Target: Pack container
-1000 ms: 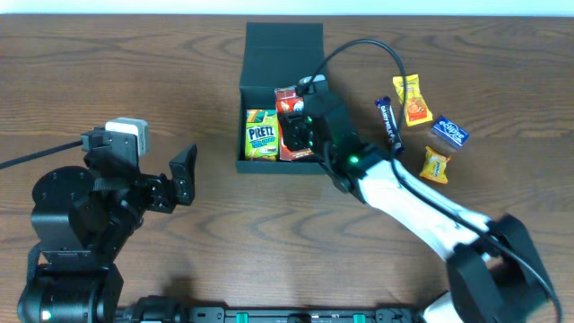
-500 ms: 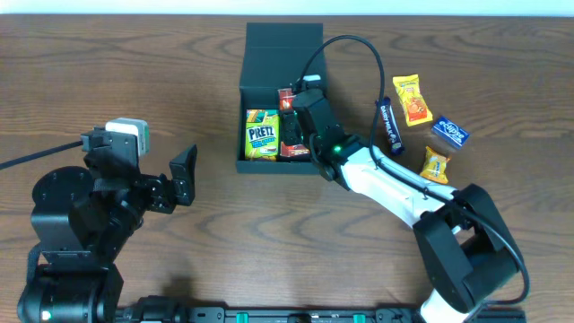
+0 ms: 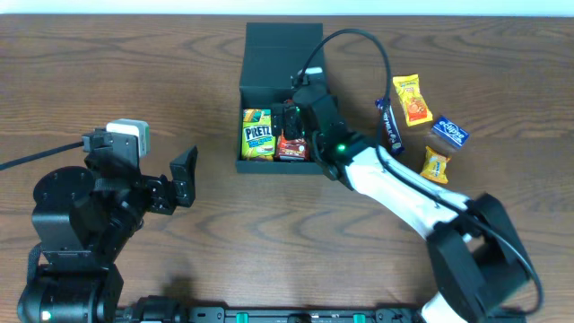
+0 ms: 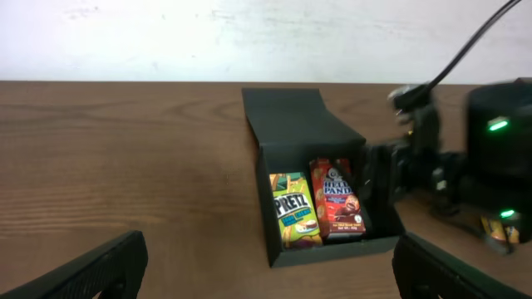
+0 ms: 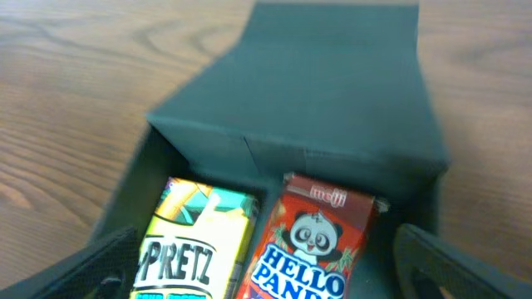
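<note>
The right claw point(image 3: 293, 121) is now hanging spread over the container point(image 3: 278, 165), its 2 fingers wide apart. A moment ago it was pinching the red Hello Panda packet point(image 3: 293, 144) and tipping it in. That packet is now lying flat directly beneath the claw, released, with the Pretz packet point(image 3: 258, 135) touching it just to the claw's left. This is putting 2 packets inside, while 4 loose packets point(image 3: 412, 99) are waiting on the surface point(image 3: 134, 81) well to the claw's right, so the packing is looking partway through, with the lid not yet shut. The container is sitting under and around the right claw with its opening facing up. Its long axis is running from the claw's near side to its far side, and the hinged flap lid point(image 3: 282, 40) is standing open beyond the fingertips. The left claw point(image 3: 184, 175) is hanging spread as well, holding nothing, well to the left of the container.
</note>
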### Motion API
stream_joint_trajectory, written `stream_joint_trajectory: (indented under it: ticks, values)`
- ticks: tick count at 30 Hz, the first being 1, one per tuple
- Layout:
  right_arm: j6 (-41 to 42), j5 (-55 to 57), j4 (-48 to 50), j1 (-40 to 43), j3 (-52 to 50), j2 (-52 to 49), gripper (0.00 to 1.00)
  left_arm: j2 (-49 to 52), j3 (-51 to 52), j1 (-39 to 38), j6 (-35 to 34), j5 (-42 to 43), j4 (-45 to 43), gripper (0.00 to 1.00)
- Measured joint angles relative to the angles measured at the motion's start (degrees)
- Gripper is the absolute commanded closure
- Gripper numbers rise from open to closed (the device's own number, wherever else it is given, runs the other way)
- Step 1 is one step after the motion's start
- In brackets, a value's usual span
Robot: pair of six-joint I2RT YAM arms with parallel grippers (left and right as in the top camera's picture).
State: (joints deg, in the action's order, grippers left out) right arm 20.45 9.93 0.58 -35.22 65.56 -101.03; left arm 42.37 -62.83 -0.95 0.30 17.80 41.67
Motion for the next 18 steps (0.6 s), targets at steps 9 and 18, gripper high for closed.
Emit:
stream_joint_trajectory:
  ticks: [9, 18]
  values:
    - [-4.35, 0.0, -10.62, 0.35, 1.25, 8.13, 0.19, 0.2, 0.0, 0.0, 0.02, 0.0, 0.46, 0.05]
    - [1.29, -0.09, -24.9, 3.72, 1.16, 6.25, 0.3, 0.28, 0.0, 0.0, 0.0, 0.0, 0.52, 0.05]
